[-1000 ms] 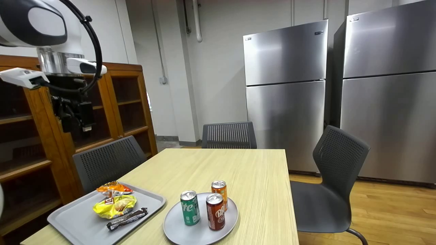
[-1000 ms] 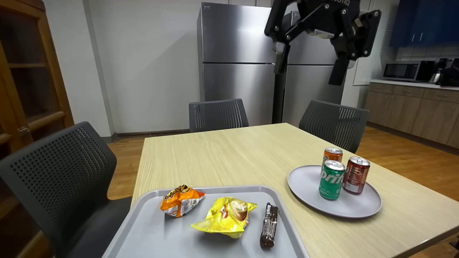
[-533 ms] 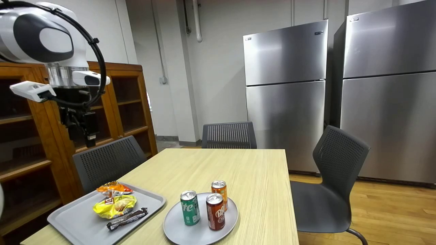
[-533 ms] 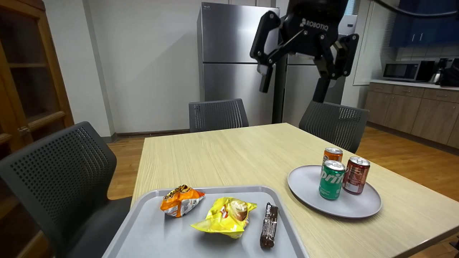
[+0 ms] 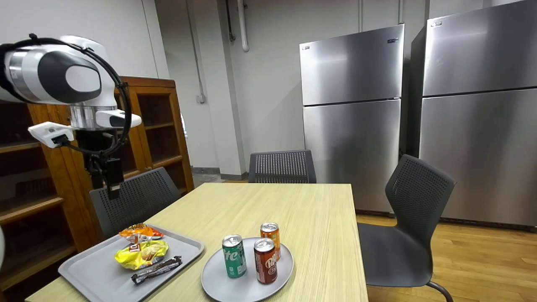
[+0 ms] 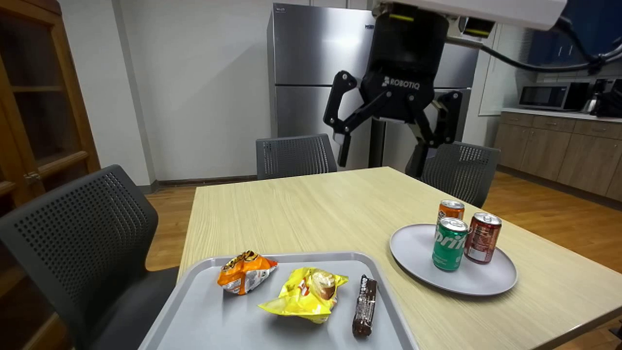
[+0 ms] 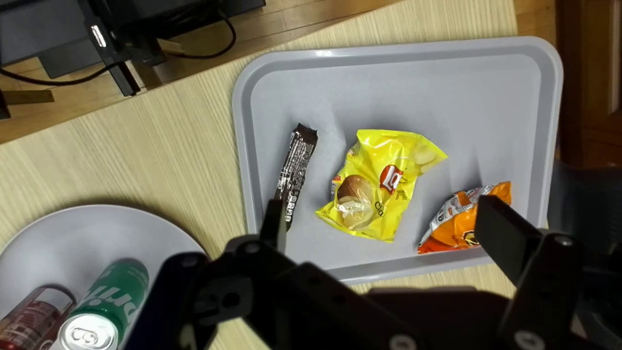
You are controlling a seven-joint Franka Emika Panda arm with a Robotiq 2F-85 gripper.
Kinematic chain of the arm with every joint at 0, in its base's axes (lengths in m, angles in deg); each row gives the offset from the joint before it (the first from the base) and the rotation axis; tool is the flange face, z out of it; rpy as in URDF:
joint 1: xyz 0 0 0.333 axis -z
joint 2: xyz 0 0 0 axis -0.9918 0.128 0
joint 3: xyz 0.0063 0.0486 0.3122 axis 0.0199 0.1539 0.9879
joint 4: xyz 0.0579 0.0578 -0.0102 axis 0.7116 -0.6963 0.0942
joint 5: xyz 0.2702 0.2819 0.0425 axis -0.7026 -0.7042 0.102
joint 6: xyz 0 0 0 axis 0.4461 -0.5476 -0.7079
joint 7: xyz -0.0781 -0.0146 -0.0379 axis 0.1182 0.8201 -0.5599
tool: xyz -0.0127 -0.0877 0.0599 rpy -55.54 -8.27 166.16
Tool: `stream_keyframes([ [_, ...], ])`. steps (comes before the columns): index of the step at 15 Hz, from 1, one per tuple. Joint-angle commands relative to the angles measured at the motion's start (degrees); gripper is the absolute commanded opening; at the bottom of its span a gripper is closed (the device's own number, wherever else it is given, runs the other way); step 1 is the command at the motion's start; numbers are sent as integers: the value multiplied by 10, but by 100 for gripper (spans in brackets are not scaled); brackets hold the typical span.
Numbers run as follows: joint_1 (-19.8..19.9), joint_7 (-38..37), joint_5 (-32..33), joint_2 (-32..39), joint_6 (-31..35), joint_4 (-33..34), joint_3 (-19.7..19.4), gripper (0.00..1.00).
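My gripper [image 6: 379, 158] is open and holds nothing. It points down in the air above the table, with its fingers wide apart. In the wrist view the gripper [image 7: 386, 218] stands over the grey tray [image 7: 413, 97]. A yellow chip bag [image 7: 379, 184] shows between the fingers. A dark wrapped bar [image 7: 296, 170] lies by one fingertip's line of sight. An orange snack bag [image 7: 457, 218] is partly hidden by the opposite finger. The gripper touches none of them. Both exterior views also show the yellow bag [image 5: 142, 254], the orange bag [image 6: 246, 272] and the bar [image 6: 364, 306] on the tray.
A round grey plate [image 6: 413, 243] beside the tray holds a green can [image 6: 449, 245], a dark red can [image 6: 482, 238] and an orange can [image 6: 449, 209]. Dark chairs [image 5: 411, 201] surround the wooden table [image 5: 277, 205]. A wooden cabinet [image 5: 180, 126] and steel refrigerators [image 5: 352, 151] stand behind.
The arm and open gripper have moved down toward the table, shifting a little right in an exterior view. The bags, bar, cans, tray and plate have not moved.
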Motion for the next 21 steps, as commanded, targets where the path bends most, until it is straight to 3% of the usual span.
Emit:
stream_keyframes([
  [1,-5,-40,-1,43,22,11,13,100],
  [12,-16,-176,49,177,118,34,28,100],
  [21,-42,-281,119,312,170,108,-7,100],
])
